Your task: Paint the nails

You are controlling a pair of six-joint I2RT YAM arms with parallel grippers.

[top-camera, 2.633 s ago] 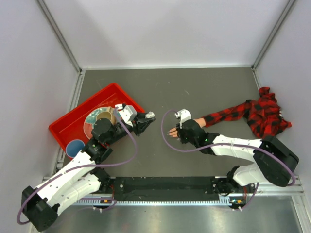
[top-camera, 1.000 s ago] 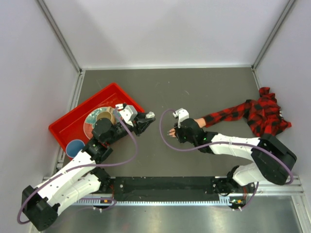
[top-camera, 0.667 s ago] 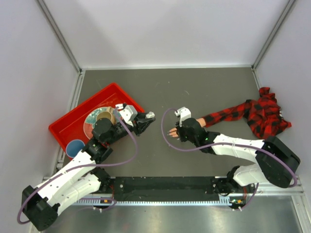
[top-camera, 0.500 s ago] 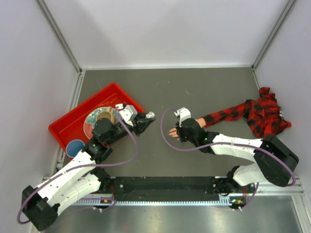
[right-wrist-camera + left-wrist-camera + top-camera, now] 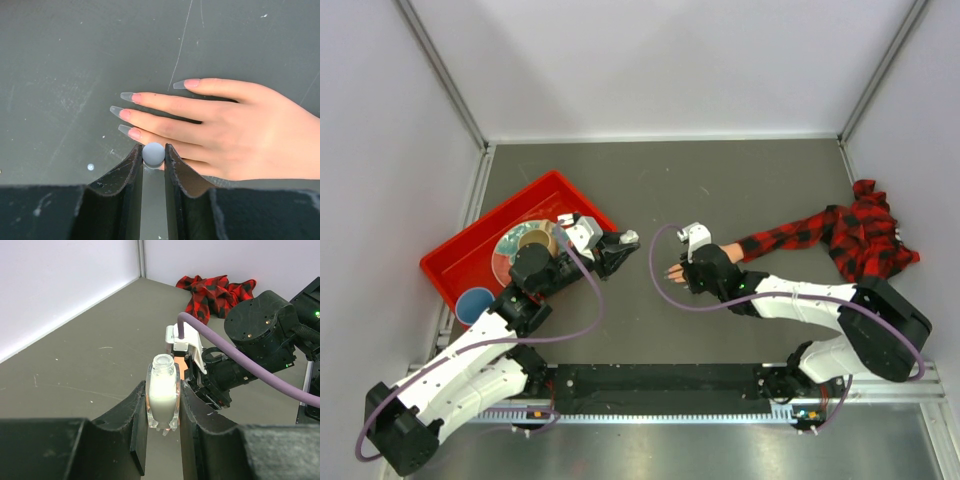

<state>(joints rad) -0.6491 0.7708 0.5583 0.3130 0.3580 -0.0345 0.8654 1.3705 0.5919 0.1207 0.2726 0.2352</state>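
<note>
A peach fake hand (image 5: 235, 130) lies palm down on the grey table, its long clear nails (image 5: 116, 110) pointing left. A red-and-black plaid sleeve (image 5: 790, 232) trails off to the right. My right gripper (image 5: 153, 156) is shut on a small grey round-topped cap (image 5: 153, 153), just over the lowest finger near its nail (image 5: 125, 129). Any brush under the cap is hidden. In the top view the right gripper (image 5: 692, 272) covers most of the hand. My left gripper (image 5: 163, 425) is shut on a clear uncapped bottle (image 5: 163, 399) of white polish, held upright to the left of the hand.
A red tray (image 5: 460, 258) at the left holds a plate with a bowl (image 5: 528, 240) and a blue cup (image 5: 475, 303). The plaid cloth bunches up at the right wall (image 5: 870, 235). White walls close in the table on three sides.
The right gripper has shifted a few pixels back and forth over the fingers. The left arm and its bottle have not moved.
</note>
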